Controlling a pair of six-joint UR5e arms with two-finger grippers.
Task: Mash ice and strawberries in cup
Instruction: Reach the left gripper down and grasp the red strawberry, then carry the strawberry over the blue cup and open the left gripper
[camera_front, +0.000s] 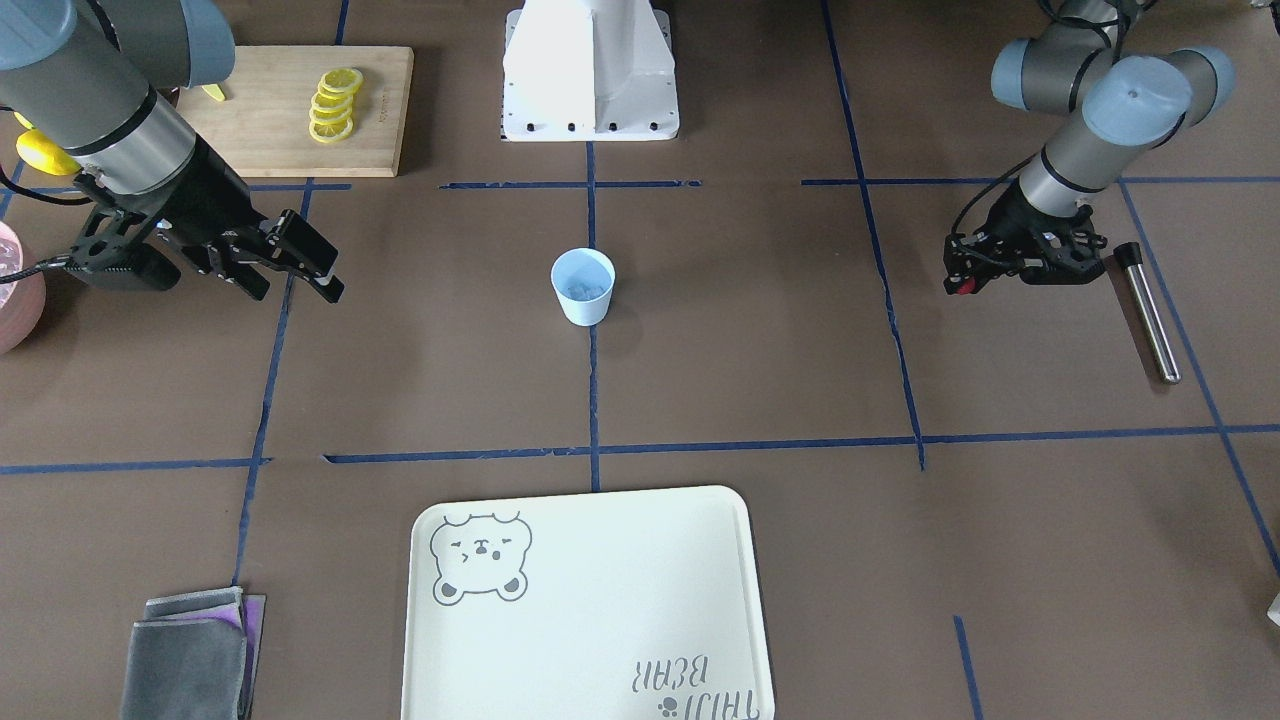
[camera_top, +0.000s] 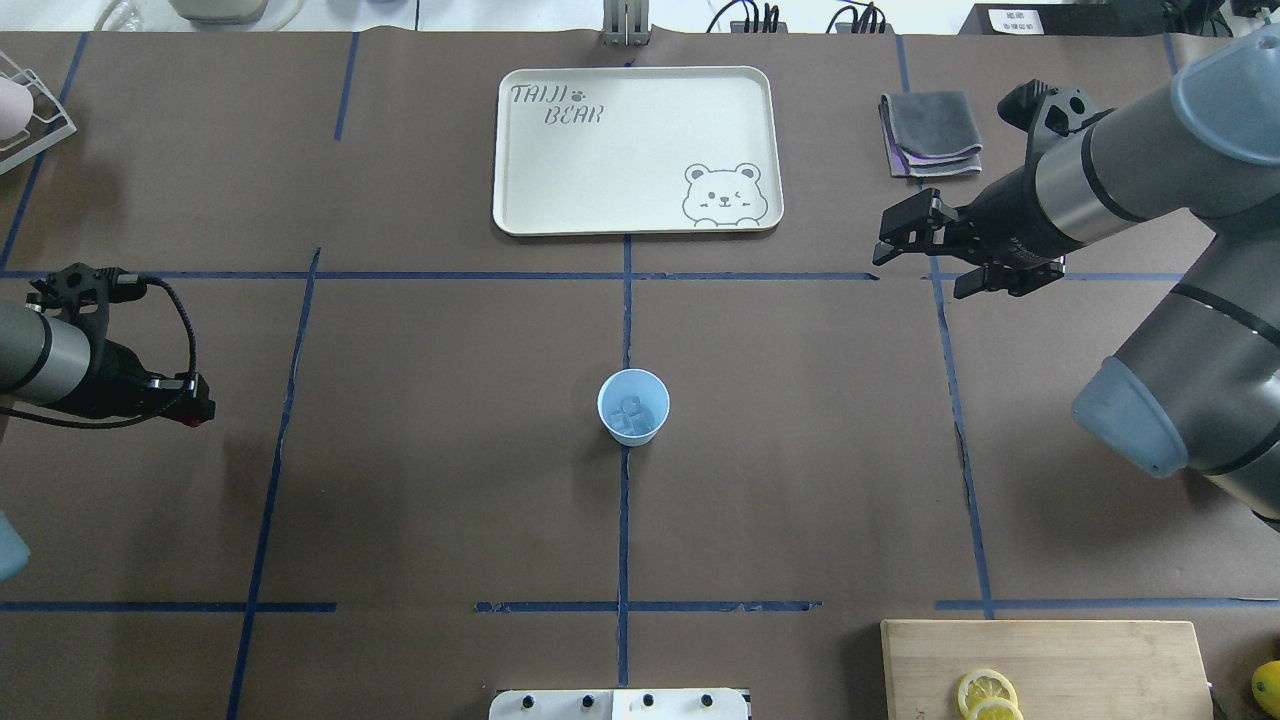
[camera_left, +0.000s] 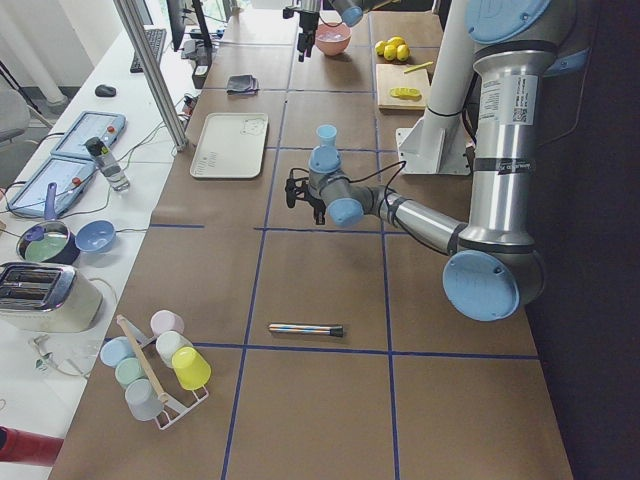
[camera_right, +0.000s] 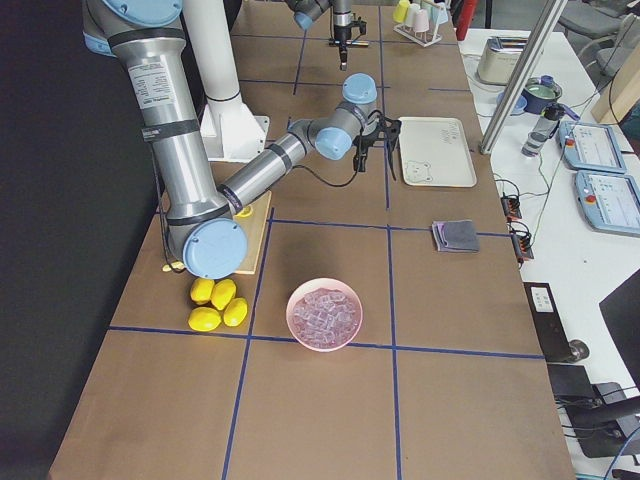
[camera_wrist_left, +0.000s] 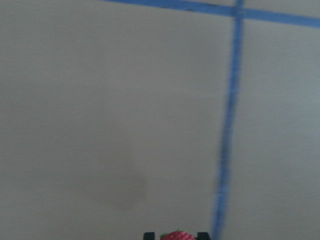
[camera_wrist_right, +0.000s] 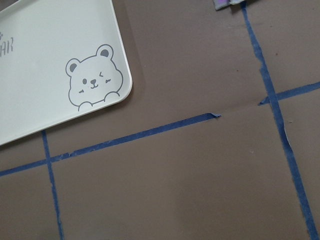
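Observation:
The light-blue cup (camera_top: 633, 406) stands upright at the table's middle, also in the front-facing view (camera_front: 583, 286). Pale ice chunks (camera_top: 633, 412) lie inside it. My left gripper (camera_top: 200, 413) hovers far to the cup's left and is shut on a tiny red strawberry (camera_wrist_left: 179, 235), whose red tip shows in the front-facing view (camera_front: 965, 287). My right gripper (camera_top: 925, 255) is open and empty, far right of the cup, near the tray's corner.
A white bear tray (camera_top: 637, 150) and a grey cloth (camera_top: 930, 135) lie at the far side. A metal rod (camera_front: 1148, 312) lies near my left gripper. A pink bowl of ice (camera_right: 324, 314), lemons (camera_right: 215, 305) and a cutting board (camera_front: 300, 110) with lemon slices are on my right.

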